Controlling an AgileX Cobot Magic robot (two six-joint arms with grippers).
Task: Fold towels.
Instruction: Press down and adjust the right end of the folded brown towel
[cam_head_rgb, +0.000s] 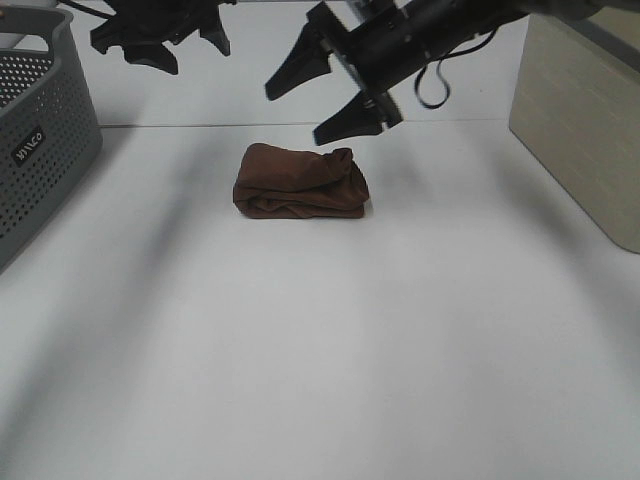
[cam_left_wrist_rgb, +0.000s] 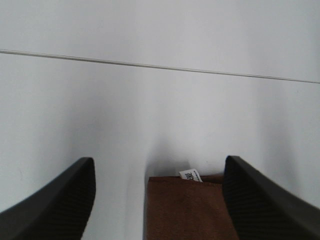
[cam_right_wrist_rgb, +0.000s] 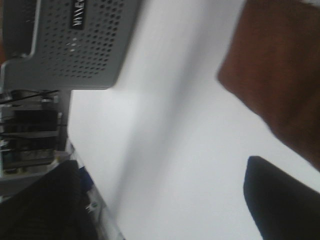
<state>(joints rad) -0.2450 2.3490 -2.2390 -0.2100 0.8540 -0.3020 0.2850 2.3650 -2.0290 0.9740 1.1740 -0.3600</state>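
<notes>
Towel (cam_head_rgb: 302, 181) folded, long axis left-right, on table (cam_head_rgb: 330, 350).

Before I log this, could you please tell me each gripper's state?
Left gripper: open, empty, raised to the left of the towel.
Right gripper: open, empty, raised over the table.

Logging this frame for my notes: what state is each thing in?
towel: folded into a compact bundle, lying on the table, ungripped
left gripper: open, empty, raised to the left of the towel
right gripper: open, empty, raised above the towel
basket: upright at the table's left edge, contents hidden
</notes>
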